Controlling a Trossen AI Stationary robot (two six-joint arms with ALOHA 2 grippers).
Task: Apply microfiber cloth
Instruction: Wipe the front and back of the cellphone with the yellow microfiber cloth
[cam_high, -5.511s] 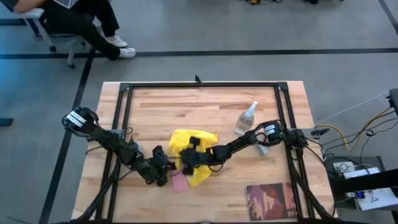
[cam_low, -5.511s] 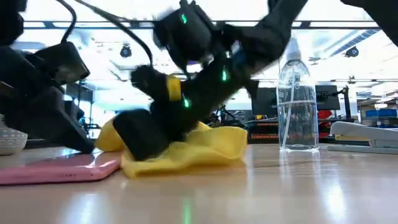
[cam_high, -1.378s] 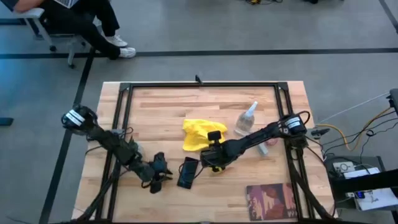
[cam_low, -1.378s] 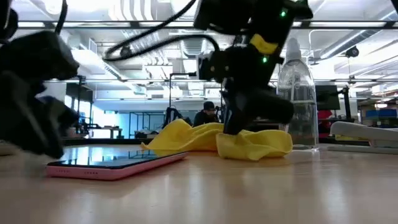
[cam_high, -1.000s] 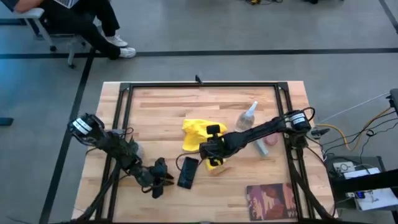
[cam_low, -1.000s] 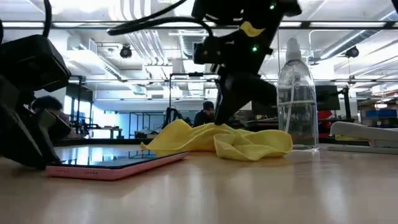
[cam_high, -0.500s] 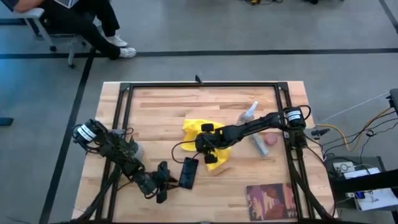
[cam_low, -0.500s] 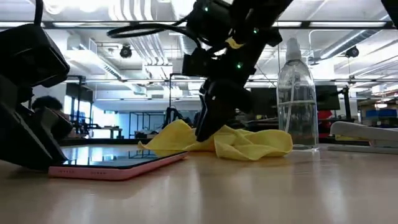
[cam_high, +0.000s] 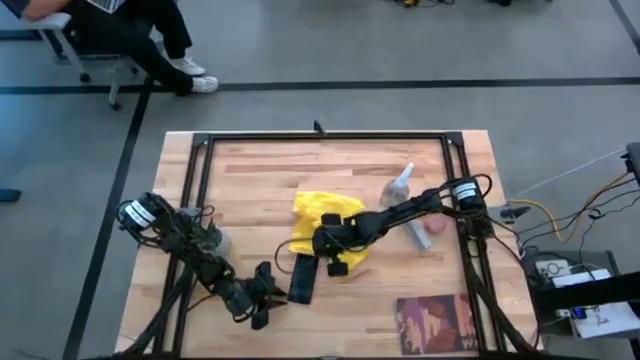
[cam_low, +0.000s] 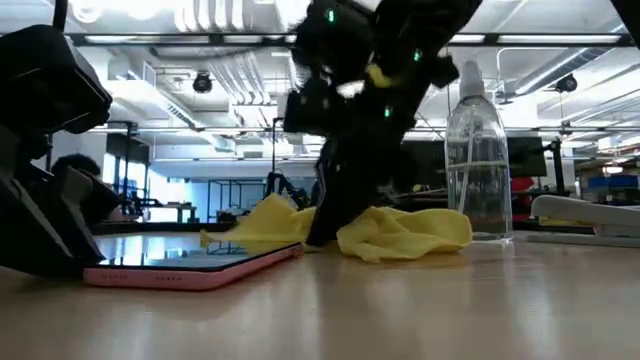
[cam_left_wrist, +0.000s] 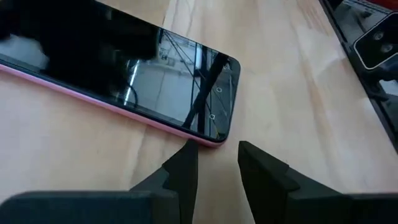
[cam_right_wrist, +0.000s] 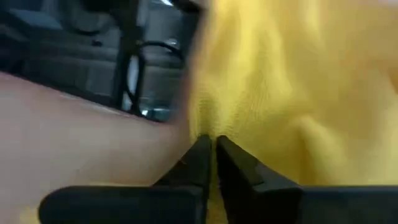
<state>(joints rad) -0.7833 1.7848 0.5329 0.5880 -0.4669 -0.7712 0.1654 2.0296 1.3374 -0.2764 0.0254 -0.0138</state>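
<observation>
High view showed the right gripper (cam_high: 327, 244) pinching the microfiber cloth (cam_high: 318, 214) beside the phone (cam_high: 303, 277); left gripper (cam_left_wrist: 214, 163) slightly parted, empty.

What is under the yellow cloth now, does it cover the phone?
The microfiber cloth lies mostly on the bare wooden table. The right gripper pinches its edge beside the phone, whose screen shows uncovered. Whether a corner overlaps the phone's far end cannot be seen.

Wooden table (cam_high: 250, 175) carries the microfiber cloth (cam_high: 318, 212), phone (cam_high: 303, 278), spray bottle (cam_high: 397, 187), and book (cam_high: 435, 324).
</observation>
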